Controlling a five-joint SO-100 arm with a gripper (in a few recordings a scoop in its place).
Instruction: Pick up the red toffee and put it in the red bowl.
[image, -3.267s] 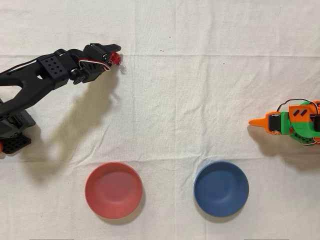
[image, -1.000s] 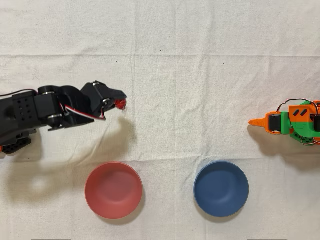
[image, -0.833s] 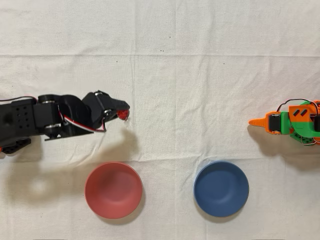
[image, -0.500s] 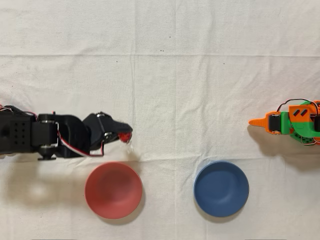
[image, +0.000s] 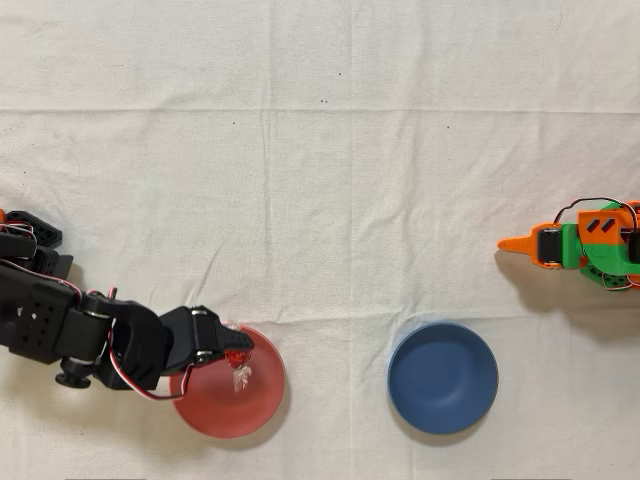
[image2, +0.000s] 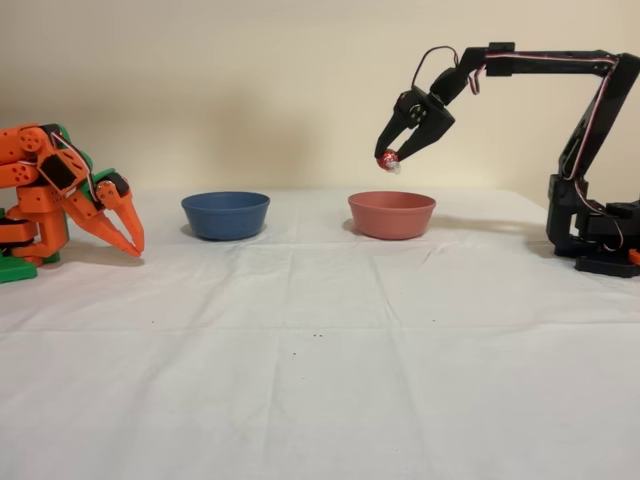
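While pinched on the small round red toffee in shiny foil (image2: 389, 160), hung the black arm's two-finger gripper (image: 238, 353) above the shallow matte salmon-red bowl (image2: 391, 214), clear of its rim in the fixed view. From overhead, covered the bowl's left edge. Clear wrapper ends hard to make out. Beside it, a round blue bowl (image: 442, 377).
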